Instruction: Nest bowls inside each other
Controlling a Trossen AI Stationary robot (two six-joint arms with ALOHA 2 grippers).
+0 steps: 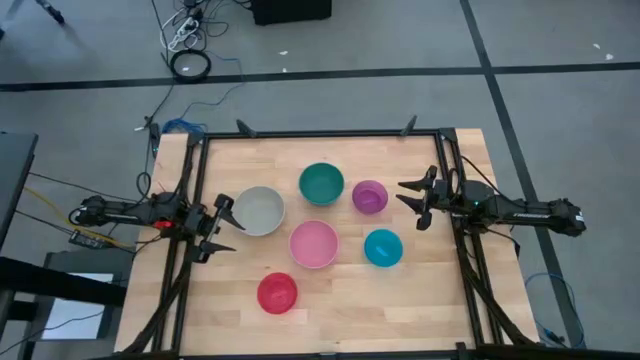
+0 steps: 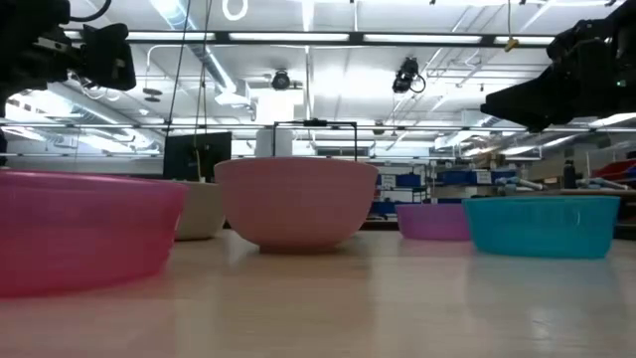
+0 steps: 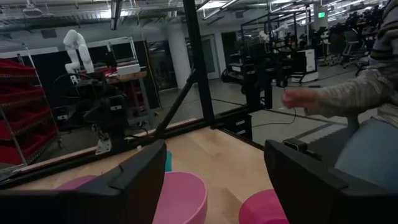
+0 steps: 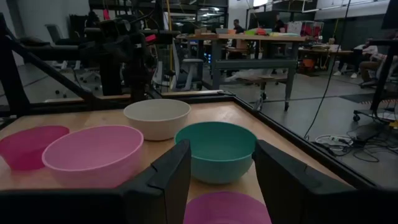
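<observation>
Six bowls stand apart, each on its base on the wooden table (image 1: 420,300): grey-white (image 1: 260,210), teal green (image 1: 321,184), purple (image 1: 369,196), pink (image 1: 314,244), bright blue (image 1: 382,247) and red (image 1: 277,293). My left gripper (image 1: 222,228) hovers open at the table's left side, beside the grey-white bowl, nothing between its fingers (image 3: 214,186). My right gripper (image 1: 412,198) hovers open at the right side, just right of the purple bowl (image 4: 227,208), facing the teal bowl (image 4: 217,149). Both hang above the table in the low view.
A black frame (image 1: 320,134) runs round the table's far and side edges. A person's hand and sleeve (image 3: 323,99) show beyond the table in the left wrist view. Bare wood lies along the near edge, on both sides of the red bowl.
</observation>
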